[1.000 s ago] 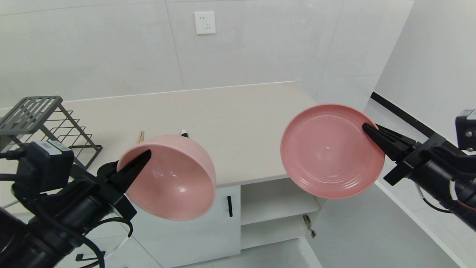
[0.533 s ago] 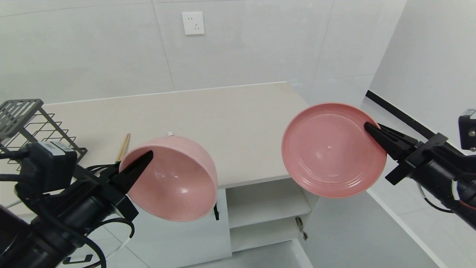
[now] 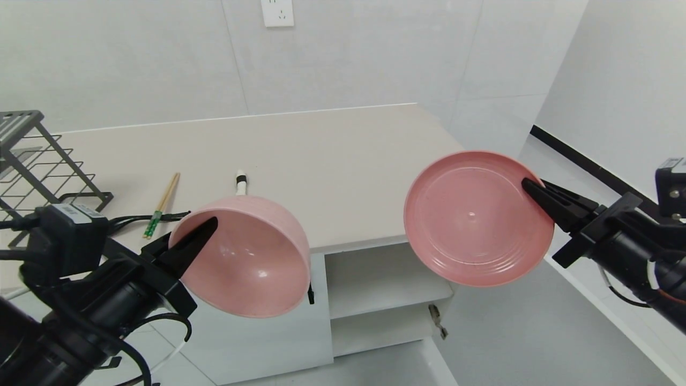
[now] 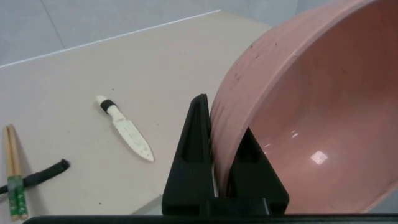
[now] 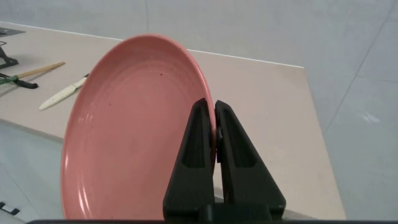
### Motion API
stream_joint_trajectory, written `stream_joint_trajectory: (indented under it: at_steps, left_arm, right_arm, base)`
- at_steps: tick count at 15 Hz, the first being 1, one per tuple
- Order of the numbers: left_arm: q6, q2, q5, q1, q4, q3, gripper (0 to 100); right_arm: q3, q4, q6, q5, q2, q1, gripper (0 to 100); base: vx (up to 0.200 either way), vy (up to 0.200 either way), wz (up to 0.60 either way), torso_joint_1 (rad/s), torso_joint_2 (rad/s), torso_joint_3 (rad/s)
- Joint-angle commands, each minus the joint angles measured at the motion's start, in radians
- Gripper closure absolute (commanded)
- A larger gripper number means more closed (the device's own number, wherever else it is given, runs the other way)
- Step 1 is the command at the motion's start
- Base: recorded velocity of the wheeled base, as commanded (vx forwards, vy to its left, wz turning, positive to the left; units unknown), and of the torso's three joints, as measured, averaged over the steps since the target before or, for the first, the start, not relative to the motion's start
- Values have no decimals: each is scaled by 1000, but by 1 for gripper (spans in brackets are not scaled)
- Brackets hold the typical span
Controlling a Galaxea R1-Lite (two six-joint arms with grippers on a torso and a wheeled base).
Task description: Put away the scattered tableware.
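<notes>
Both pieces are pinched by the rim only, so that's my worry: the left pincer [image 3: 203,228] clamps the edge of the pink bowl [image 3: 252,262] and the right pincer [image 3: 531,187] clamps the edge of the pink plate [image 3: 471,225], both tilted in mid-air near the table [image 3: 343,145] front. A jolt, or a bump against the open cabinet shelf [image 3: 386,284], could make either slip and drop. Count: one bowl, one plate, one small white knife [image 3: 241,183], what looks like one pair of chopsticks [image 3: 162,202], one wire rack [image 3: 32,155].
</notes>
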Motion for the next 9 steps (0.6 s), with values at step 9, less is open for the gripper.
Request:
stream_joint_trajectory:
  at_steps: [9]
  left_arm:
    - [7,1,0,5,-1,2,100]
  right_arm:
    - [1,-1,-8,0,5,0,100]
  base:
    - [0,0,0,-262,510,245]
